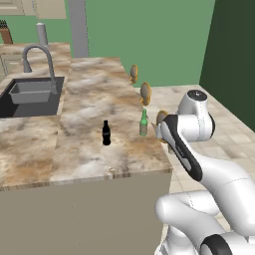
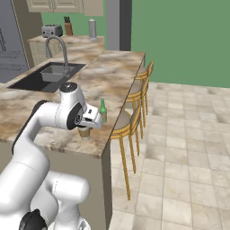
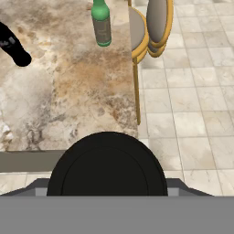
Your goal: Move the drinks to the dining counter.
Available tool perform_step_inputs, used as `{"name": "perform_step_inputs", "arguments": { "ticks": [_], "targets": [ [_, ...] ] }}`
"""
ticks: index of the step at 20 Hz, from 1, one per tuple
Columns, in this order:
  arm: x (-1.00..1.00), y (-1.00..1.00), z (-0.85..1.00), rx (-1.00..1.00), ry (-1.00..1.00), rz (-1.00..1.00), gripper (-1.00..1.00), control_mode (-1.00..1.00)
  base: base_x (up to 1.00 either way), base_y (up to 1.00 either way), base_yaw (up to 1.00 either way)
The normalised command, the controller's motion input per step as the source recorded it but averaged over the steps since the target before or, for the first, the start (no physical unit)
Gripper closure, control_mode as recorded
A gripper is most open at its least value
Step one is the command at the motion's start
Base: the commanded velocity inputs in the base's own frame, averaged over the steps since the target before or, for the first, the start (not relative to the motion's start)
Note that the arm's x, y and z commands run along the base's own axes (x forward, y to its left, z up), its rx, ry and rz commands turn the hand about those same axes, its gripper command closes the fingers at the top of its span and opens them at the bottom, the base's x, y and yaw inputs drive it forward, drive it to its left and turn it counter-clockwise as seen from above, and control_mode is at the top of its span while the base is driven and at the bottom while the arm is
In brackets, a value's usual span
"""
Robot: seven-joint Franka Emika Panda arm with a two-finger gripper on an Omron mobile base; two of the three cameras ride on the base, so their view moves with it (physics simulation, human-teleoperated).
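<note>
Green bottle point(image 1: 143, 123) upright near the stool-side edge of the dining counter point(image 1: 94, 84); black cola bottle point(image 1: 106, 133) upright too, well inboard of the green one — apart, not touching. Paper cup point(image 2: 84, 133) held under the gripper point(image 2: 85, 130) near the counter's front corner, well short of the green bottle on the robot's side (dark lid point(image 3: 107, 164) large in the hand view); jaws wide, clasped about the cup. Stools point(image 2: 128, 121) along the counter's outer edge; sink point(image 1: 30, 94) and faucet point(image 1: 37, 60) farther back.
</note>
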Motion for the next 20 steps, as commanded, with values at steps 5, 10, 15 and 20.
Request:
{"name": "perform_step_inputs", "arguments": {
  "ticks": [5, 10, 15, 20],
  "targets": [
    [0.0, 0.0, 0.0, 0.0, 0.0, 0.0, 1.0, 1.0, 0.27, -0.09, -0.01],
    [0.0, 0.0, 0.0, 0.0, 0.0, 0.0, 1.0, 1.0, 0.04, 0.31, -0.09],
    [0.0, 0.0, 0.0, 0.0, 0.0, 0.0, 1.0, 1.0, 0.0, 0.57, -0.16],
    [0.0, 0.0, 0.0, 0.0, 0.0, 0.0, 1.0, 1.0, 0.02, 0.77, -0.11]
  ]
}}
